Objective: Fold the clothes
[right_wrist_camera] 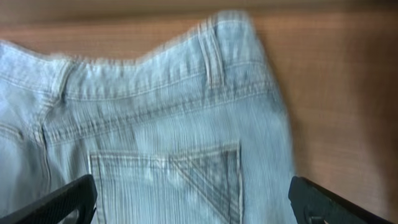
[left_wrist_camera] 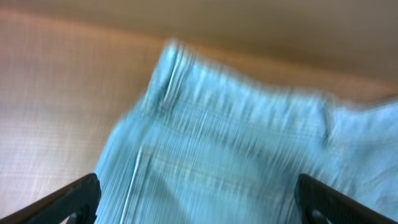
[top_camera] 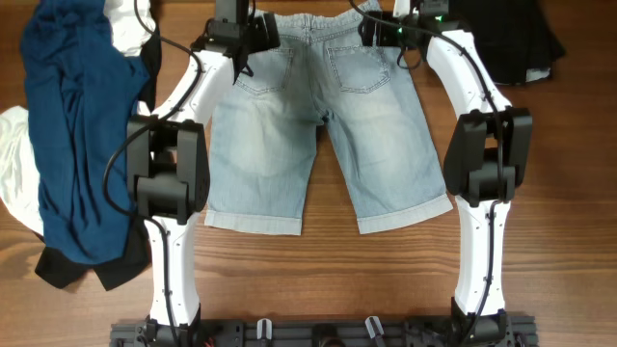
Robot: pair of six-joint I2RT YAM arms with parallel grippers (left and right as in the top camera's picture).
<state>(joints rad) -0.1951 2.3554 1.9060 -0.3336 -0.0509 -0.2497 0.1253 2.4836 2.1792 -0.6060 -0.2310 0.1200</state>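
Observation:
Pale-blue denim shorts (top_camera: 318,135) lie flat on the wooden table, back pockets up, waistband at the far side and cuffed hems toward the front. My left gripper (top_camera: 241,39) hovers over the left end of the waistband, my right gripper (top_camera: 386,29) over the right end. In the left wrist view the shorts (left_wrist_camera: 236,143) are blurred, and the open gripper (left_wrist_camera: 199,199) has nothing between its fingers. In the right wrist view the gripper (right_wrist_camera: 193,199) is open above the stitched pocket (right_wrist_camera: 168,180), apart from the cloth.
A navy garment (top_camera: 67,135) is heaped at the left on a white one (top_camera: 14,164) and a black one (top_camera: 67,270). Another black garment (top_camera: 511,34) lies at the back right. The arms' mounting rail (top_camera: 318,333) runs along the front edge.

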